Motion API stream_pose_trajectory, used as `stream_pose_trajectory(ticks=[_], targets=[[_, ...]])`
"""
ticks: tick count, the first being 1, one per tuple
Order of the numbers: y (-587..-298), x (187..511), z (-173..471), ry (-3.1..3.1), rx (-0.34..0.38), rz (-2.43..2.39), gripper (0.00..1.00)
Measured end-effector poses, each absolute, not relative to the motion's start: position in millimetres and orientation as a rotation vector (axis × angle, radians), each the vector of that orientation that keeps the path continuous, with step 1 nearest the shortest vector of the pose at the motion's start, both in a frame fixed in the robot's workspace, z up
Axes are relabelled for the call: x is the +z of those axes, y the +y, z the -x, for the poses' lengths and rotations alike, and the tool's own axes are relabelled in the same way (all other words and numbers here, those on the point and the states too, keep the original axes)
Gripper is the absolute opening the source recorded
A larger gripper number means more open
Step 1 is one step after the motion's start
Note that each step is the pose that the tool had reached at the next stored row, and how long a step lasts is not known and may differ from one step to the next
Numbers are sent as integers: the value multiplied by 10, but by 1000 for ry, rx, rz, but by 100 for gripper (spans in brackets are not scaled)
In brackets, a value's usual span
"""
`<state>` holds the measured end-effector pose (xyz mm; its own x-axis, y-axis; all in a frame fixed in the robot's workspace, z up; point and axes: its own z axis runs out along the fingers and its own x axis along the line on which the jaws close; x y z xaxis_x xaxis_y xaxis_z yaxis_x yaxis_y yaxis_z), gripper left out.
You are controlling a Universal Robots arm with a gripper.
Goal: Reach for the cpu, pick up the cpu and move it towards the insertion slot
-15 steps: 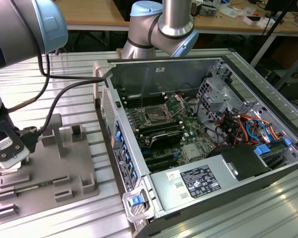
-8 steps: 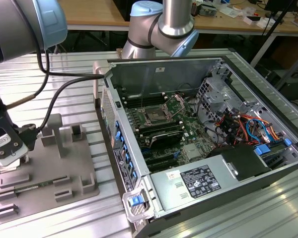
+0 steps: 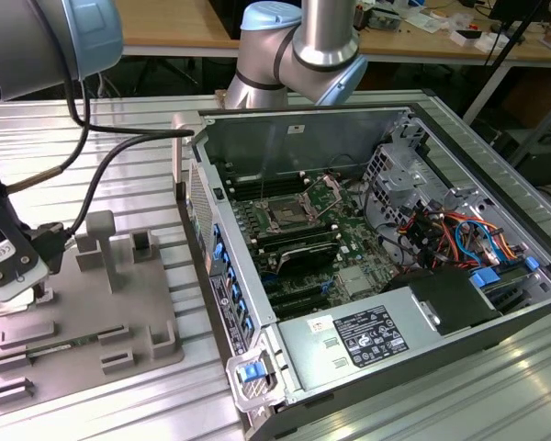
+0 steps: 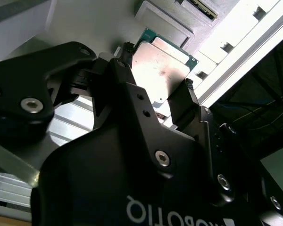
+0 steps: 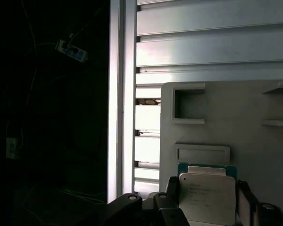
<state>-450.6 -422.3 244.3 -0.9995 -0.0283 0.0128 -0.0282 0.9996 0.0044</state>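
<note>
The black gripper (image 4: 158, 68) clamps opposite edges of the square, silvery-topped cpu (image 5: 207, 197). The cpu is level, lid facing the wrist, over the grey plastic tray (image 5: 254, 117).

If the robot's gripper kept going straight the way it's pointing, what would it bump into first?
Most likely the grey tray: the gripper points down at it, with the cpu right at its tip. How much gap is left is hard to judge.
</note>
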Motion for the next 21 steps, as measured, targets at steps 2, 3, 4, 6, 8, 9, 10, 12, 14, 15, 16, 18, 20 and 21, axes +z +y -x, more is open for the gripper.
stream_pose_trajectory(ticks=[2,3,4,6,8,9,10,12,14,15,16,18,20,21], targets=[[-4223,2466,4505,-3128,-7,-44,55],[-4223,2476,4505,-3128,-6,-44,55],[-4223,2488,4505,-3128,-7,-44,55],[-4223,2513,4505,-3127,-7,-44,55],[-4223,2539,4505,-3127,-7,-44,55],[-4223,2562,4505,-3127,-7,-44,55],[-4223,2583,4505,-3127,-7,-44,55],[-4223,2609,4504,-3127,-7,-44,55],[-4223,2633,4504,-3126,-7,-44,55],[-4223,2644,4504,-3126,-7,-44,55],[-4223,2654,4504,-3126,-7,-44,55],[-4223,2674,4504,-3126,-7,-44,55],[-4223,2688,4504,-3126,-7,-44,55],[-4223,2688,4503,-3126,-7,-44,55]])
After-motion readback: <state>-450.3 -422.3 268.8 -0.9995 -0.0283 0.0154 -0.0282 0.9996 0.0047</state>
